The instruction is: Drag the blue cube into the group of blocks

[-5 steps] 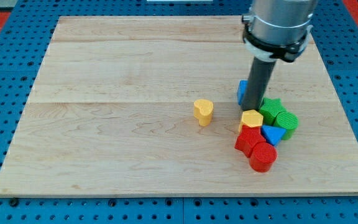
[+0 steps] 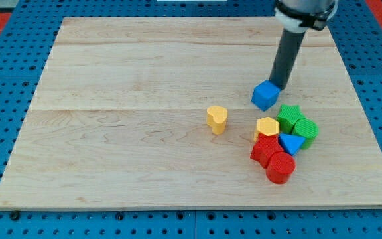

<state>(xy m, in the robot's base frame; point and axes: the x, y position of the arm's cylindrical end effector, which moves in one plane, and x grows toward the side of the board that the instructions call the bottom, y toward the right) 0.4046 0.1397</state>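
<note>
A narrow gap separates the blue cube from the yellow block and green star.

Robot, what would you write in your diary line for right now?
my tip: just above-right of blue cube | cube: apart from group, near yellow block and green star | yellow heart: alone, left

Single camera view, raised at the near edge, angled down across the whole wooden board, moderately close.
</note>
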